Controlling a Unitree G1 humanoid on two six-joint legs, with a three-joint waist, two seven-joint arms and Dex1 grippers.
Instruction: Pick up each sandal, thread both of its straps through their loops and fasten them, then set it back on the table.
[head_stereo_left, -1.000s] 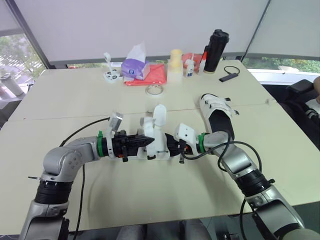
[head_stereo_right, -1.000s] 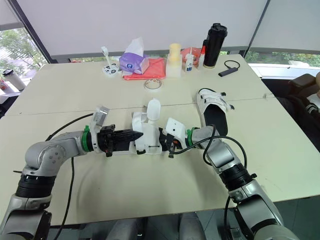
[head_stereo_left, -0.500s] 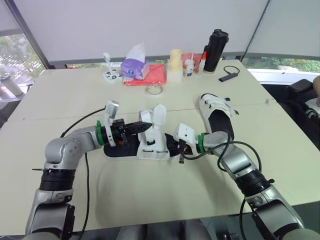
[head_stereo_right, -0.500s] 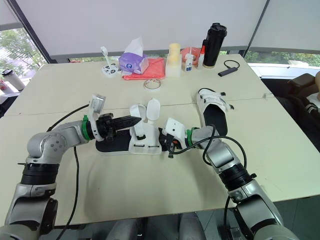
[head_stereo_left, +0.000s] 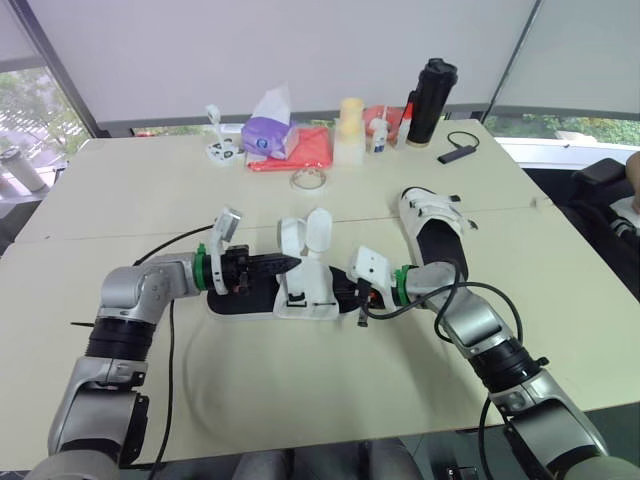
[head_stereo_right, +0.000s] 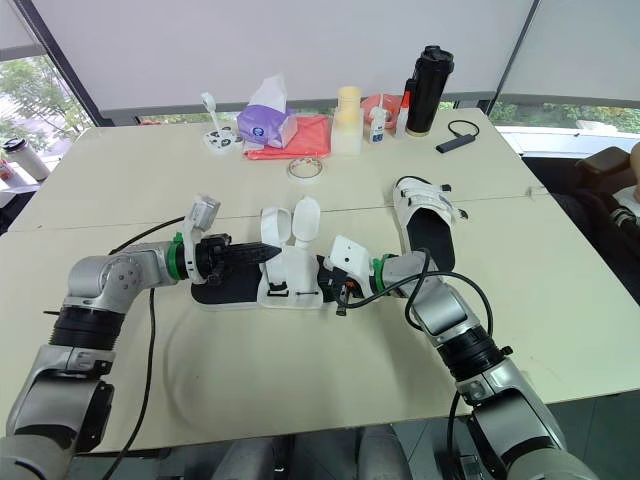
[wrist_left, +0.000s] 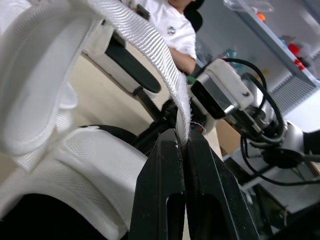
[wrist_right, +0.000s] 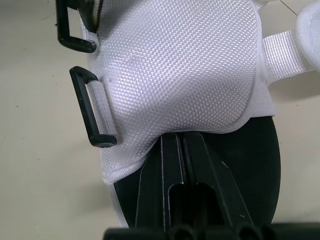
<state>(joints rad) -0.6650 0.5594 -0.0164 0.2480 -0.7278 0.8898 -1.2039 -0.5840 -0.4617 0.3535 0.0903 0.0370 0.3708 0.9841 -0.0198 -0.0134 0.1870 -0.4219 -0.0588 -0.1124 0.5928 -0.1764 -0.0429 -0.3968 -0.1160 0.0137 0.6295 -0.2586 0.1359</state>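
Threading step in hand on the sandal (head_stereo_left: 300, 292): it sits sole-down on the table (head_stereo_left: 300, 390) with both white straps sticking up, only the right one unthreaded. At the sandal's left end, the left gripper (wrist_left: 181, 136) has its fingers pressed together on the webbing of the nearer strap (wrist_left: 150, 42), pinching it. How close to the free tip, I can't tell. From the sandal's right end, the right gripper (wrist_right: 176, 139) is clamped where the white upper meets the black sole, and I read that as bracing. Of the black loops (wrist_right: 93, 107) on the sandal's robot-facing side, only the right one is empty. Next move, my call: pull the pinched strap on through its loop, keep the webbing flat and square to the slot, then fold it back to fasten. This likely needs a regrip nearer the tip, and the right side has to hold firm so the sandal doesn't skate. After that, thread and fasten the second strap (head_stereo_left: 319, 228). The other sandal (head_stereo_left: 432, 225) lies right of and behind this one with its straps across the upper. I can't confirm they're fastened. No readable writing anywhere: the tissue pack (head_stereo_left: 268, 132) and bottle (head_stereo_left: 430, 98) behind the sandal show no legible label. The emblem on the shirt of a person (wrist_left: 172, 22) in the left wrist view is too small to read.
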